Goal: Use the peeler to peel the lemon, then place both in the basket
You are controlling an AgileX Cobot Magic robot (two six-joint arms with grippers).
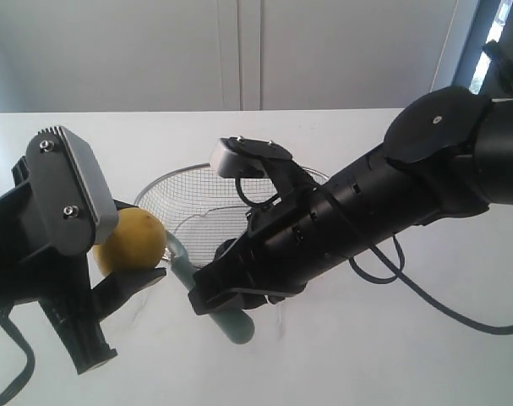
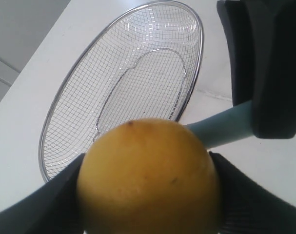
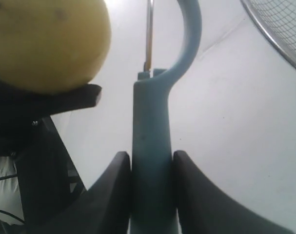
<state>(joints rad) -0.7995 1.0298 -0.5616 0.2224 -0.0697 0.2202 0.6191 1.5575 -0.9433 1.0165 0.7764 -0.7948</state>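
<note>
Yellow lemon: clamped in left gripper, held up clear of table so skin is exposed.
Peeler: handle clenched by right gripper, blade end set just beside lemon, apparently for a stroke.
Basket: kept close behind both, for drop-off.

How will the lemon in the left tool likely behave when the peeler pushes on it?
Round and smooth-skinned, the lemon would probably twist or slip, since the left tool grips only two opposite sides. It looks firm, not visibly squashed by the pads. Set down loose, it would likely roll.
</note>
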